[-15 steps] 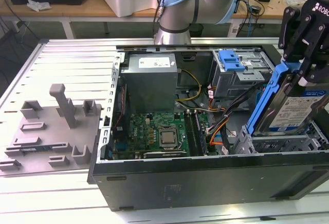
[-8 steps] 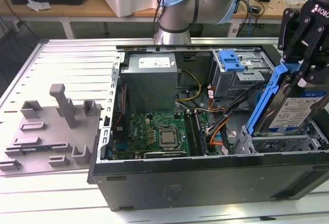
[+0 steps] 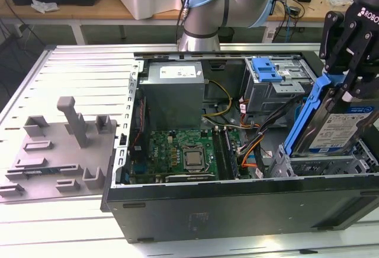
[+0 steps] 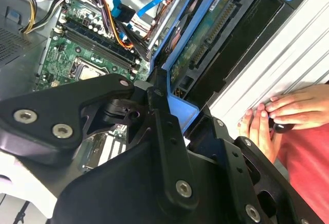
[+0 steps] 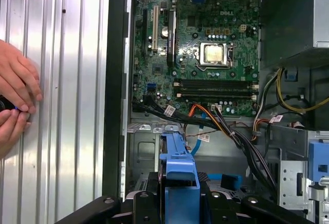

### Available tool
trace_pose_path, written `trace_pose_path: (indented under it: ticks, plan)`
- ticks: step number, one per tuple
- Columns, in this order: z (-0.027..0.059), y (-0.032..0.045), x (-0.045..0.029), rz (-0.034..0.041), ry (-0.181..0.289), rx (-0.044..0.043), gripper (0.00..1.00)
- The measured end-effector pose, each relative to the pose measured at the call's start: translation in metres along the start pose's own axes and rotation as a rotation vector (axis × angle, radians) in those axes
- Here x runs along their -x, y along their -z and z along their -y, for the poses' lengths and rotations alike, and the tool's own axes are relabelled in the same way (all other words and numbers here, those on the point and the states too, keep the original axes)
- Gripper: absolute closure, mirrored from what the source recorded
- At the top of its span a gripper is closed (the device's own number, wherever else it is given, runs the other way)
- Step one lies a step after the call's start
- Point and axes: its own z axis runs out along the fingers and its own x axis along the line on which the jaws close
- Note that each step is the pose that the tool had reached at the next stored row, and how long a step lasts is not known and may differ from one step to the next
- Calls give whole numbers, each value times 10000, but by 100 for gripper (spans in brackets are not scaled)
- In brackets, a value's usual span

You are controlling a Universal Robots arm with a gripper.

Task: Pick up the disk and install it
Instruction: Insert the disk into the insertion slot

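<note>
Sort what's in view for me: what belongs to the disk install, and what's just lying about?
Job in hand: the disk, tilted and clamped in the gripper; the metal bay beneath it; the open computer case.

Lying about: grey plastic blocks on the table; a person's hands beside the case; the grey cage with the blue latch.

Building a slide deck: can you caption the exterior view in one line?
Gripper holds the disk, tilted, over the drive bay of an open computer case.
</note>
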Motion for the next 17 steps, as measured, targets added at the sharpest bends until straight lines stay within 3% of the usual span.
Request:
trace_pose_path:
  ticks: [17]
  plan:
    - [2,-38,2,0,9,0,64]
